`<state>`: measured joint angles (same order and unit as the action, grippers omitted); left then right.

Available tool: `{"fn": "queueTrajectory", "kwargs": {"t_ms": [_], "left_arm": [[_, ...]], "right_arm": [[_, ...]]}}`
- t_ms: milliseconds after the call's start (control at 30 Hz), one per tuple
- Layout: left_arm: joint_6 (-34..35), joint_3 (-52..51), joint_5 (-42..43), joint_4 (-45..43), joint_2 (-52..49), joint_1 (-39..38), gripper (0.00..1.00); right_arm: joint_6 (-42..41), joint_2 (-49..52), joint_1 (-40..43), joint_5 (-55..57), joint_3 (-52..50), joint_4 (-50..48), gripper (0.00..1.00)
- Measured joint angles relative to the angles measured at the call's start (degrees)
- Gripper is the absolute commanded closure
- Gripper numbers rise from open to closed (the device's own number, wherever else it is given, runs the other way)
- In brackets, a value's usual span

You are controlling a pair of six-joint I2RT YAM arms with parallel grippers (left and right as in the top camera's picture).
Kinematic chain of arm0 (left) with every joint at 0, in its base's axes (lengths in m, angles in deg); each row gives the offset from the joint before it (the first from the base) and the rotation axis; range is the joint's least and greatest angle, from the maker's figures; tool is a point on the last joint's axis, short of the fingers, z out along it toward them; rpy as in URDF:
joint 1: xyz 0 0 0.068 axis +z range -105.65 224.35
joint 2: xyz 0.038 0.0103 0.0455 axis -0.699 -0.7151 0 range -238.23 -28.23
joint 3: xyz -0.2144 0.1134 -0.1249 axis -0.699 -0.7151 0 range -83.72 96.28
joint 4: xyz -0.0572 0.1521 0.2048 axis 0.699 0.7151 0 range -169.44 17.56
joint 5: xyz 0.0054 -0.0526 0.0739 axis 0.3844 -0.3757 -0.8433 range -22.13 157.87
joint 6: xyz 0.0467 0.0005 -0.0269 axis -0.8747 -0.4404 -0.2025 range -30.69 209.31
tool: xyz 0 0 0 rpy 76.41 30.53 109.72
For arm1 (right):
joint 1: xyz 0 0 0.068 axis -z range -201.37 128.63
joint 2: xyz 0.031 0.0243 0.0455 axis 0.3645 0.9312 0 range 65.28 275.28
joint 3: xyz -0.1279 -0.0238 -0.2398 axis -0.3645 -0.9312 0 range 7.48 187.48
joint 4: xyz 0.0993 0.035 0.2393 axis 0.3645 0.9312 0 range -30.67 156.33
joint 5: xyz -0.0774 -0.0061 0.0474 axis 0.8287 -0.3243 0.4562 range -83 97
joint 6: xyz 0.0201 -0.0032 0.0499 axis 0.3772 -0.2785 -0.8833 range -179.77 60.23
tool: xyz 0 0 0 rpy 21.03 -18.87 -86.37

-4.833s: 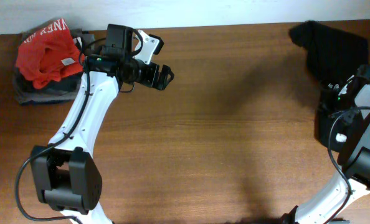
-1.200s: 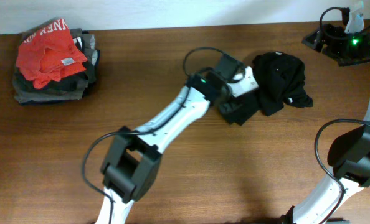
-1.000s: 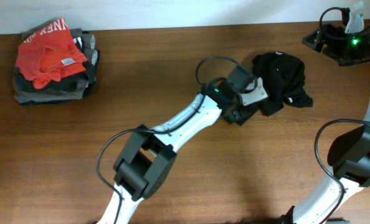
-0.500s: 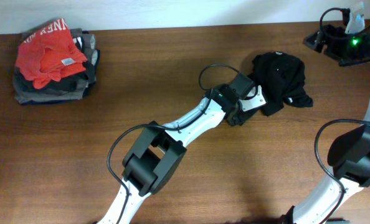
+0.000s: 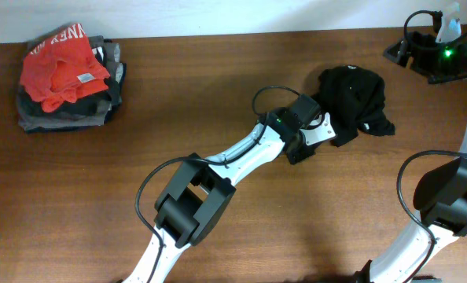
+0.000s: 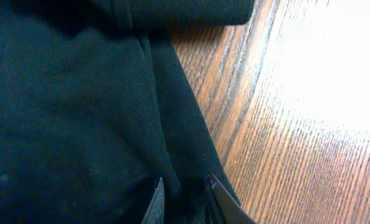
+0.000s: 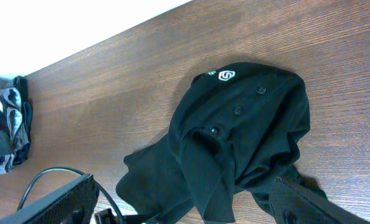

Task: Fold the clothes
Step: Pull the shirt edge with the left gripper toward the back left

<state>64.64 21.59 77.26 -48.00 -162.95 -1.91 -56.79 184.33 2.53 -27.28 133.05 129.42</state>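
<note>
One black T-shirt (image 6: 66, 112) fold seemingly pinched in left pincer (image 6: 184, 194)

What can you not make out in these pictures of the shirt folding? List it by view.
Overhead: where the left end effector grips the shirt, hidden under its own wrist.
Left wrist: the shirt's outline, cut off by the frame edges.
Right wrist: the clothes pile, cut off by the left edge.
Overhead: the red garment's lettering, partly folded under and too small.

The black T-shirt (image 5: 358, 98) lies crumpled on the counter (image 5: 218, 94). The left gripper (image 5: 303, 146) meets its lower-left edge.
</note>
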Motion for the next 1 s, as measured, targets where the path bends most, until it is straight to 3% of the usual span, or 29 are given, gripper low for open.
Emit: {"fn": "queueTrajectory", "kwargs": {"t_ms": [167, 367, 500, 700, 867, 1000], "left_arm": [[-0.24, 0.11, -1.09, -1.27, -1.31, 0.00, 0.99], [0.74, 0.24, -4.72, -1.95, -1.33, -0.20, 0.99], [4.09, 1.05, -12.90, -1.46, -1.62, -0.22, 0.99], [7.17, 9.99, -24.41, 10.29, -2.89, 0.81, 0.99], [7.98, 20.37, -25.46, 17.92, -2.86, 2.86, 0.99], [8.07, 23.21, -25.07, 21.24, -2.86, 4.09, 0.92]], "right_arm": [[-0.02, 0.00, 0.00, 0.02, 0.00, 0.00, 0.08], [0.02, 0.00, 0.00, 0.00, 0.00, 0.02, 0.08], [0.00, 0.00, 0.00, 0.00, 0.00, 0.20, 0.08], [0.04, 0.00, -0.04, 0.02, 0.00, 0.26, 0.08], [0.00, 0.00, -0.11, 0.02, 0.00, 0.70, 0.08], [0.02, 0.00, -0.28, 0.02, 0.00, 0.87, 0.08]]}}
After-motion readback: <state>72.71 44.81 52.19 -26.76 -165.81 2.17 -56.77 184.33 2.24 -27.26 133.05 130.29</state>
